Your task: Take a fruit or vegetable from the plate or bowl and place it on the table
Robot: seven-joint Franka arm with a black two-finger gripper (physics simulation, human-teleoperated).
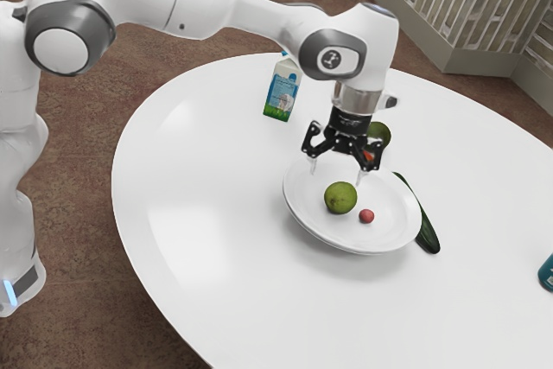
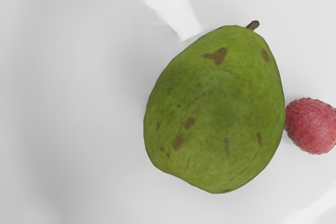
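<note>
In the exterior view, the end effector is seen just right of the centre, its fingers spread wide above the bowl. The pear and the lychee are held in the bowl, side by side. In the wrist view, the pear is shown whole, stem included, while the lychee is cut off by the frame's edge. Behind the end effector, a dark green fruit is partly covered, and a red-orange thing is too hidden to be named. The cucumber is partly screened by the bowl's right side. On the worktop, towards the upper middle, the carton's top is overlapped by the arm. A teal container is cut off at the right edge.
</note>
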